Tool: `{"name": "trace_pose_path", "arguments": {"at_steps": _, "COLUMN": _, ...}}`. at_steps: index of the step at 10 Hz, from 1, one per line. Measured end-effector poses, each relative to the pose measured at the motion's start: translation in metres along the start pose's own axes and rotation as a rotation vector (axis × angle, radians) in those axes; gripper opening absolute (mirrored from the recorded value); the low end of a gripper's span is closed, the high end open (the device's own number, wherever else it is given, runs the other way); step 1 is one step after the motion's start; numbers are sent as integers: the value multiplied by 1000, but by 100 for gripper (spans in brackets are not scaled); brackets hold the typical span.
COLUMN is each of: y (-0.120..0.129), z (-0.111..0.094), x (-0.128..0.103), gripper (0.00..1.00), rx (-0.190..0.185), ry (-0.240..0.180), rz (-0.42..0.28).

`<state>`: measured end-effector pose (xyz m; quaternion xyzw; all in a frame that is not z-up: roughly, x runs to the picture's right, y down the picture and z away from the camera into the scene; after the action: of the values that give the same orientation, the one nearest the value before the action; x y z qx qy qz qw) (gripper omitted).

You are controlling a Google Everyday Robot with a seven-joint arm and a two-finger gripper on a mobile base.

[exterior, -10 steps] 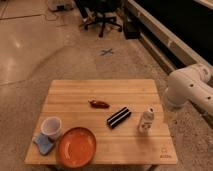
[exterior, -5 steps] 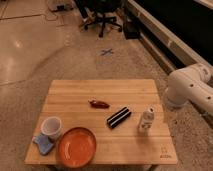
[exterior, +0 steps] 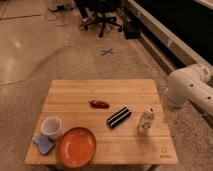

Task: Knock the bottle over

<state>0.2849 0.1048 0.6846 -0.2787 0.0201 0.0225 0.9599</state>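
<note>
here, bottle (exterior: 145, 120) upright on table (exterior: 100, 87), black bar (exterior: 118, 117) just beside it; arm (exterior: 187, 87) near bottle, gripper faintly in frame, grip cannot be told

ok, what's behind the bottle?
Behind the bottle: table wood, then floor. The patch directly behind it is hidden. The arm sits past the table edge; gripper faintly in view.

The bottle (exterior: 145, 120) stands upright near the right edge of the desk (exterior: 100, 90), with bare wood behind it and on its right, toward the white arm (exterior: 187, 90). The claw is faintly in view. The black bar (exterior: 118, 117) lies just left of the bottle. The red pepper (exterior: 99, 104), cup (exterior: 52, 127) and orange plate (exterior: 76, 146) sit farther left.
</note>
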Motion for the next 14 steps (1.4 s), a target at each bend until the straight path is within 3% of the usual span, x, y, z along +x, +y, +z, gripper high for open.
{"name": "trace_pose_path", "arguments": {"at_steps": 10, "y": 2, "z": 1, "x": 2, "gripper": 65, "rx": -8, "ry": 10, "rz": -3}}
{"name": "trace_pose_path", "arguments": {"at_steps": 12, "y": 27, "z": 13, "x": 8, "gripper": 65, "rx": -90, "ry": 43, "rz": -21}}
{"name": "trace_pose_path", "arguments": {"at_steps": 14, "y": 53, "z": 22, "x": 7, "gripper": 65, "rx": -156, "ry": 47, "rz": -23}}
